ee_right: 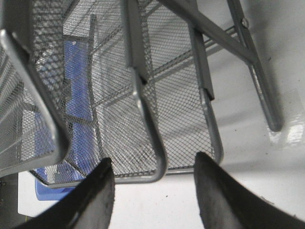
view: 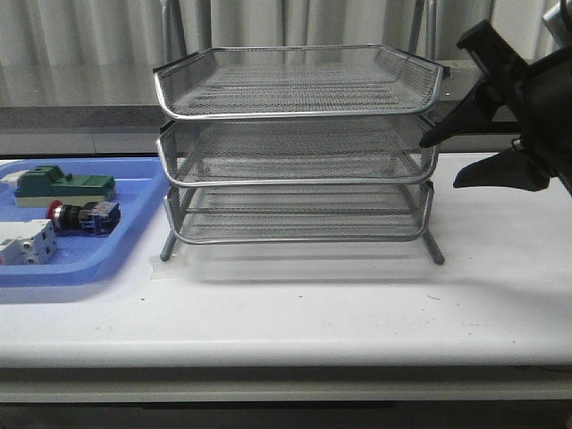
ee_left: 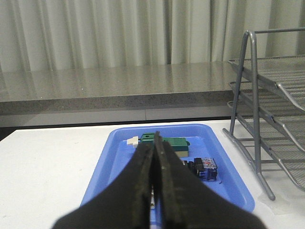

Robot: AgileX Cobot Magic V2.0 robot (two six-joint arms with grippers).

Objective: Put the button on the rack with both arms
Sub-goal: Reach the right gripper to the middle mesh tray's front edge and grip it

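The button lies on its side in the blue tray at the left, red head pointing left. In the left wrist view its blue-black rear block shows just beside my left gripper, which hangs shut above the tray with nothing in it. That gripper is out of the front view. The silver wire-mesh rack stands mid-table. My right gripper is open at the rack's right end, level with the middle tier. In the right wrist view its fingertips straddle a tray's corner rim without touching.
A green block and a white terminal block share the blue tray with the button. The green block sits beyond my left fingertips. A grey ledge and curtains run behind the table. The rack's rod legs stand close to the tray.
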